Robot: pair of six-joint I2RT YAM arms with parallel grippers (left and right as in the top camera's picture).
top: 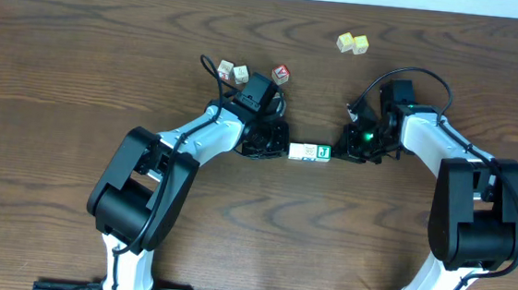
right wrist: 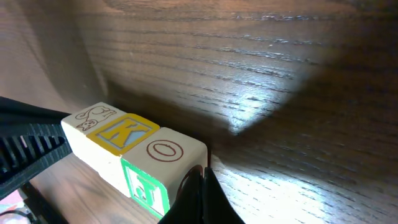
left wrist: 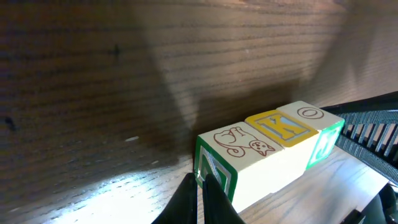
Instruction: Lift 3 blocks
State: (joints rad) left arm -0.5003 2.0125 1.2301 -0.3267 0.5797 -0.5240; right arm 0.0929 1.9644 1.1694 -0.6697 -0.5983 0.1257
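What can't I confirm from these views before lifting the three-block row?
Overhead: whether the block row is off the table; a straight-down view cannot show a gap.
Left wrist: left tool mostly cut off by the bottom edge.
Right wrist: right tool likewise cut off at the bottom edge.
Overhead: markings on the cubes beside the left arm are too small.

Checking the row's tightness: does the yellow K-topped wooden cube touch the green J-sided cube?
Touching. Right wrist view: yellow K-topped cube flush against green J-sided cube, no gap.
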